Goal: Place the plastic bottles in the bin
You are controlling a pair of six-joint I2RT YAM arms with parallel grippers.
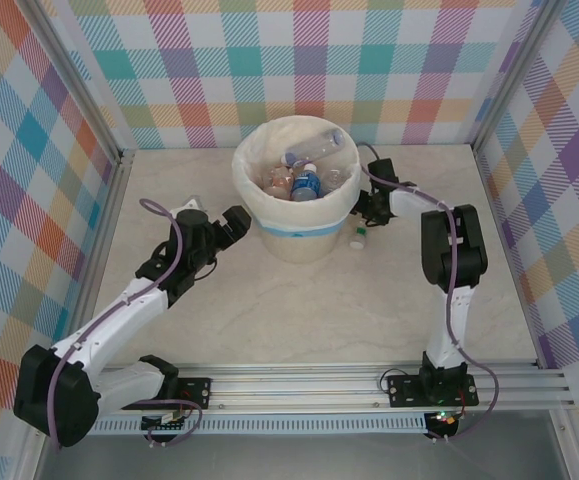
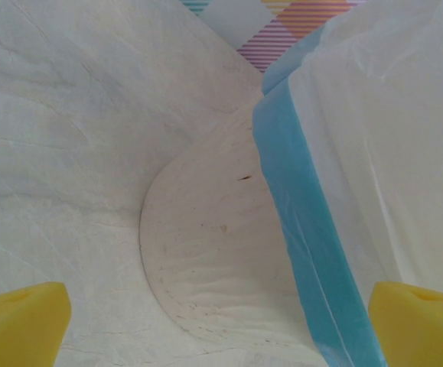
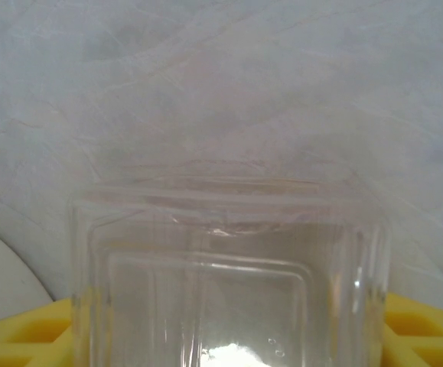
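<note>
Beside the bin (image 1: 291, 215), on its right, our right claw (image 1: 367, 208) squeezes a clear plastic bottle (image 3: 229, 283). Our left claw (image 1: 235, 226) is spread wide at the bin's left. More bottles (image 1: 304, 182) lie inside.

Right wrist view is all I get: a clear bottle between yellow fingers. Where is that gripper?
Observer: The right gripper, with that bottle, is just outside the bin's right side.
Operator: Anything in the bin?
Observer: Several bottles lie inside.
Operator: And the other arm?
Observer: The left gripper is open and empty, facing the bin's blue band.
</note>
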